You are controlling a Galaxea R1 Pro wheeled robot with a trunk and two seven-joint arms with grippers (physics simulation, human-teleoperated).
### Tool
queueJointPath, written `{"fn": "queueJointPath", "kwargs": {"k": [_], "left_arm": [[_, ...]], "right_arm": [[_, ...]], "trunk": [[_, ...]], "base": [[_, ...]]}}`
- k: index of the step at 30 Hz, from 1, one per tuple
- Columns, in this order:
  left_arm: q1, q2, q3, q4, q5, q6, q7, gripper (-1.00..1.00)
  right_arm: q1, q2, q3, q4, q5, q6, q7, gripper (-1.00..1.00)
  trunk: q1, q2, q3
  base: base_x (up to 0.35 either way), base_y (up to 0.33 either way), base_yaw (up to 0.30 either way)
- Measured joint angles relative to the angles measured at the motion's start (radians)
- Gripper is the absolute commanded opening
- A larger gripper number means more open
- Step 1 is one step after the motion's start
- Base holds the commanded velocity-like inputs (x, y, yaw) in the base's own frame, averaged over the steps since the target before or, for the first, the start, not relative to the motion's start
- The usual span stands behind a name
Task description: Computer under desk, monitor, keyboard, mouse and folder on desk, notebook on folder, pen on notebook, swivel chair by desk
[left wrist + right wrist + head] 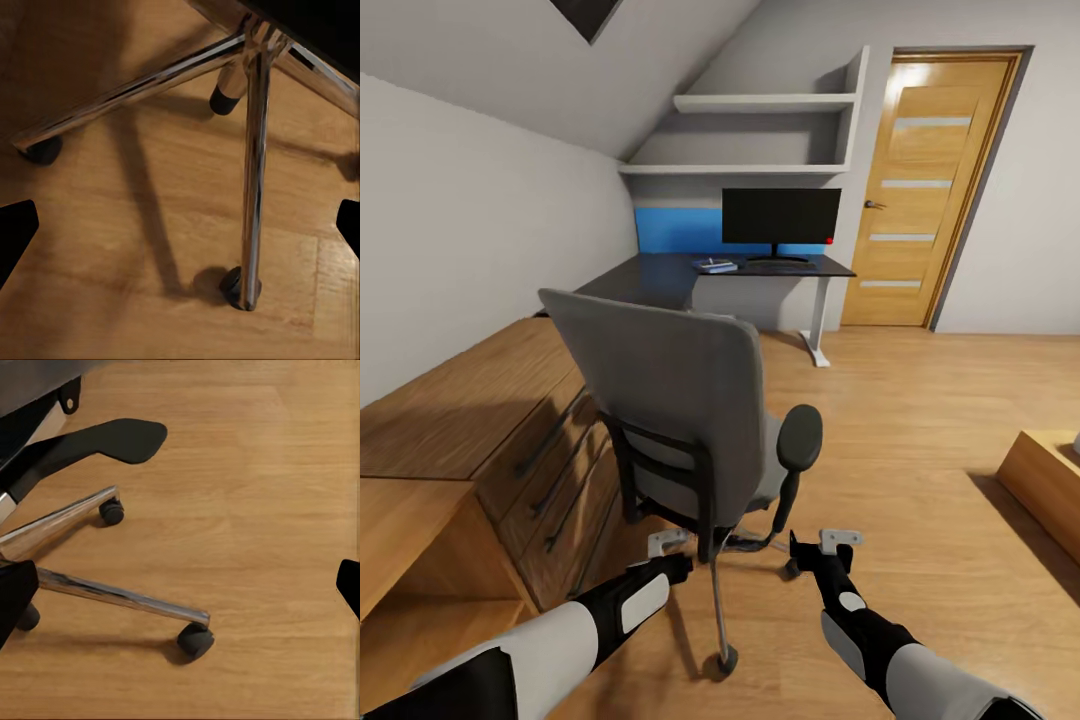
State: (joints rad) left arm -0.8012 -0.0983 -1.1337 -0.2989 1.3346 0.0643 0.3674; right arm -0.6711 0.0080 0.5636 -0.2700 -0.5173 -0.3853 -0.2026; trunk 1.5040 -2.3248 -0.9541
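Light wood floor (920,420) fills the bedroom. Both tools, left (666,545) and right (830,543), hang released and empty behind the swivel chair (680,400), low by its silver base. Well beyond, the monitor (781,217) stands on the black tabletop (660,275).

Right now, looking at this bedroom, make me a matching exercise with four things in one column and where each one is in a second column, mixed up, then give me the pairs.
Things:
1. swivel chair
2. monitor
3. wooden door
4. low wooden drawer cabinet

Places:
A. at the far right of the back wall
B. along the left wall, beside the chair
C. on the floor just ahead of both grippers, backrest toward the camera
D. on the black desk, under the shelves

Pairs: 1-C, 2-D, 3-A, 4-B
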Motion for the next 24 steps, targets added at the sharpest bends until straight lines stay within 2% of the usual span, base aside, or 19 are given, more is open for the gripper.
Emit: {"fn": "queueJointPath", "kwargs": {"k": [24], "left_arm": [[0.001,-0.002,-0.006,0.000,0.010,0.000,-0.001,1.00]], "right_arm": [[0.000,0.000,0.000,0.001,0.000,0.000,0.000,1.00]], "trunk": [[0.000,0.000,0.000]], "base": [[0.267,-0.234,0.000]]}}
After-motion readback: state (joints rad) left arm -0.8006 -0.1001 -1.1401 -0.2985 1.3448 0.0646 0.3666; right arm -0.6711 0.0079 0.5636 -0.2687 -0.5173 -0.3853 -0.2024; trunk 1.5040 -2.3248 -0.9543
